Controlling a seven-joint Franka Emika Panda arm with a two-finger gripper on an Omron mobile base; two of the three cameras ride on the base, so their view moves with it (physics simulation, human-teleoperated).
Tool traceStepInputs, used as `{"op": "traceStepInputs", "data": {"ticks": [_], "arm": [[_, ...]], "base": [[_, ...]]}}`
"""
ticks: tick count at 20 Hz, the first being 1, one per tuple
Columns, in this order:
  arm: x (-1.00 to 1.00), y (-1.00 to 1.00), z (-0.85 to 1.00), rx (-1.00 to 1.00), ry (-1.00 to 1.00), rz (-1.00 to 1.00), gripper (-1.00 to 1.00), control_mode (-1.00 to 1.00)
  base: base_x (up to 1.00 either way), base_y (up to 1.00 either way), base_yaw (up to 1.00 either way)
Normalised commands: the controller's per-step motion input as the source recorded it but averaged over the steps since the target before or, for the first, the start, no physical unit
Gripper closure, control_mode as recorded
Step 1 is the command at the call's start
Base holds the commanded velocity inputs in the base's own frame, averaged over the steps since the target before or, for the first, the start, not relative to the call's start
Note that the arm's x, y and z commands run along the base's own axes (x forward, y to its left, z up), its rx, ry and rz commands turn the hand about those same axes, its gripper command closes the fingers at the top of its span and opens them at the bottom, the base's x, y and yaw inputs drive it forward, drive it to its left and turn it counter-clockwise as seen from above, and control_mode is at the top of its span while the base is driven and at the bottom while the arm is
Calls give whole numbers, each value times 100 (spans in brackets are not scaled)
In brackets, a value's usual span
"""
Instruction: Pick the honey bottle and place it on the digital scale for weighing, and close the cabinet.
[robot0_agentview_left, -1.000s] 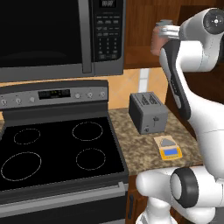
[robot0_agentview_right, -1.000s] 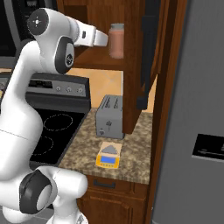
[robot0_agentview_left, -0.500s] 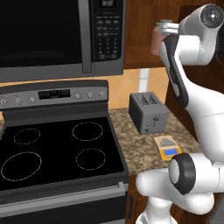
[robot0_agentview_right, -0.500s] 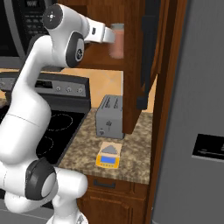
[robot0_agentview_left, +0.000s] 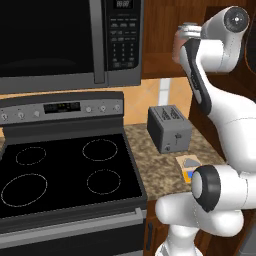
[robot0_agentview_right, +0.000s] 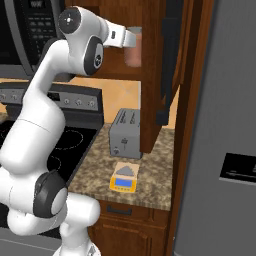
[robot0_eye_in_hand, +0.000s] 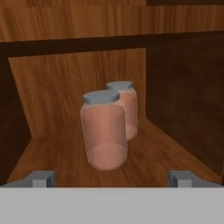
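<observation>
Wood-grain shelf boards frame two jars inside the open cabinet, and we are lined up on them with the gripper spread wide, nothing between its fingertips. The nearer jar stands a little left of centre; a second jar sits just behind it and to the right, partly covered by it. Both look pinkish with grey caps, and from the hand camera we cannot tell with confidence which one is the honey bottle, so our first care is to settle that by colour: we judge the redder-brown one to be our target.

From the right base camera the gripper is at the mouth of the cabinet, beside its swung-out door, well above the toaster and the digital scale on the granite counter.

To do this step well, we should advance straight along the shelf, keeping the fingers level and wide so that they pass either side of one jar only. If the rear jar is the one we want, we need to come in from the right, or we risk pushing the front jar over. We should close around the body, below the cap, then draw back without clipping the door.
</observation>
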Motion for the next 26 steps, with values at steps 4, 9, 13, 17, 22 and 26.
{"op": "traceStepInputs", "data": {"ticks": [4,9,13,17,22,26], "arm": [[21,-8,3,0,2,0,-100,-100],[27,-6,8,0,2,-2,-100,-100],[40,0,0,0,0,-1,-100,-100],[38,0,0,0,-6,0,-100,-100],[41,0,10,0,-13,0,-100,-100],[37,0,4,0,-3,0,-100,-100]], "base": [[0,0,0],[0,0,0],[0,0,0],[0,0,0],[0,0,0],[0,0,0]]}}
